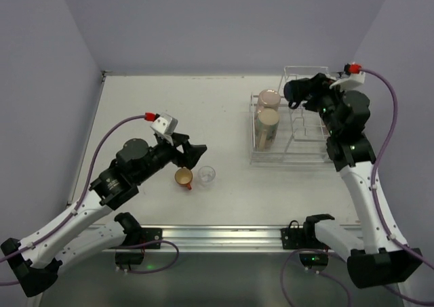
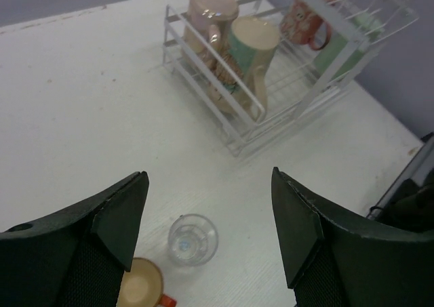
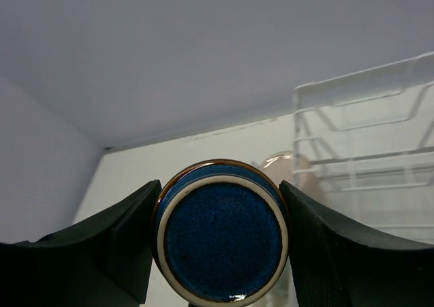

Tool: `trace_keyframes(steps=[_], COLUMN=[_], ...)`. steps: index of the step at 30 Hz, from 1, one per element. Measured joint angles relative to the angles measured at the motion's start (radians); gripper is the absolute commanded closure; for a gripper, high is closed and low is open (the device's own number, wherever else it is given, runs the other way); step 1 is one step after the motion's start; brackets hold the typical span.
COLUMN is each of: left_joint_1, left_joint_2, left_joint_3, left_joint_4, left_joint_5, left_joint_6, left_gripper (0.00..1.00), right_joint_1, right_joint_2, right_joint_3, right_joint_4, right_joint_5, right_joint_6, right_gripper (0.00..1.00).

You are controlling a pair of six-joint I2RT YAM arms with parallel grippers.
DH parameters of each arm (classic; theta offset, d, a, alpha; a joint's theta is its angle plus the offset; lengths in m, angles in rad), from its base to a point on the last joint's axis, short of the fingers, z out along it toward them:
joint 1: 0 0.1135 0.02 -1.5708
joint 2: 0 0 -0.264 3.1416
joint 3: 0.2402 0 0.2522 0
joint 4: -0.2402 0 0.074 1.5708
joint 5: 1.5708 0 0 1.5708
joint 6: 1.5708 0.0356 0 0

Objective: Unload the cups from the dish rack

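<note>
**Top view.** The right gripper [image 1: 299,94] is dark against the dark blue mug [image 1: 294,91], so its fingers are hard to separate here. The mug is clear of the white table [image 1: 169,104], over the far end of the rack [image 1: 305,136]. The walls [image 1: 203,22] are pale lilac. A pink cup [image 1: 269,99] and a beige mug [image 1: 267,127] lie in the rack's left bay. The left gripper [image 1: 194,155] is near an orange cup [image 1: 183,178] and a glass [image 1: 207,175], which stand close together on the table.

**Left wrist view.** The fingers [image 2: 119,219] are spread wide with nothing between them. The glass [image 2: 192,239] lies below, and the orange cup [image 2: 142,287] is cut off by a finger and the frame edge. A red-patterned mug [image 2: 305,19] and a green cup [image 2: 346,39] sit at the back of the rack, partly screened by wires.

**Right wrist view.** Only the blue mug's base [image 3: 222,232] shows (its body is hidden behind it). Both fingers [image 3: 129,236] press against its sides in a firm grasp. The rack [image 3: 359,134] runs off the right edge. A pinkish rim behind its wires is too blurred to identify.
</note>
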Motion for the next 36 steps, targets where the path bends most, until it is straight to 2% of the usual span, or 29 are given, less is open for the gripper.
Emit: trace_keyframes(steps=[4,7,10,15,20,26,32,33,35,36], left_joint_1=[0.0,0.0,0.0,0.0,0.0,0.0,0.005,0.006,0.006,0.008], left_joint_2=[0.028,0.062,0.11,0.198,0.246,0.267,0.28,0.28,0.277,0.273], left_joint_3=[0.0,-0.006,-0.011,-0.023,-0.045,-0.06,-0.065,-0.069,-0.076,-0.077], left_joint_4=[0.135,0.269,0.379,0.513,0.594,0.682,0.707,0.713,0.727,0.731], left_joint_5=[0.103,0.181,0.259,0.351,0.393,0.41,0.411,0.411,0.415,0.413], left_joint_6=[-0.095,-0.188,-0.272,-0.385,-0.453,-0.498,-0.518,-0.521,-0.54,-0.552], left_gripper=[0.28,0.32,0.34,0.35,0.39,0.45,0.72,0.87,0.99,1.0], right_joint_1=[0.031,0.088,0.173,0.29,0.337,0.39,0.412,0.418,0.422,0.423], right_joint_2=[-0.162,-0.199,-0.204,-0.216,-0.196,-0.103,-0.062,-0.057,-0.043,-0.036], right_joint_3=[-0.28,-0.44,-0.537,-0.59,-0.599,-0.61,-0.618,-0.619,-0.621,-0.622], right_joint_4=[0.233,0.383,0.461,0.61,0.739,0.813,0.886,0.903,0.93,0.949], right_joint_5=[-0.27,-0.392,-0.454,-0.513,-0.535,-0.537,-0.534,-0.534,-0.534,-0.534], right_joint_6=[0.229,0.383,0.489,0.597,0.651,0.684,0.719,0.723,0.734,0.738], right_gripper=[0.72,0.72,0.72,0.72,0.71,0.71,0.71,0.71,0.71,0.69])
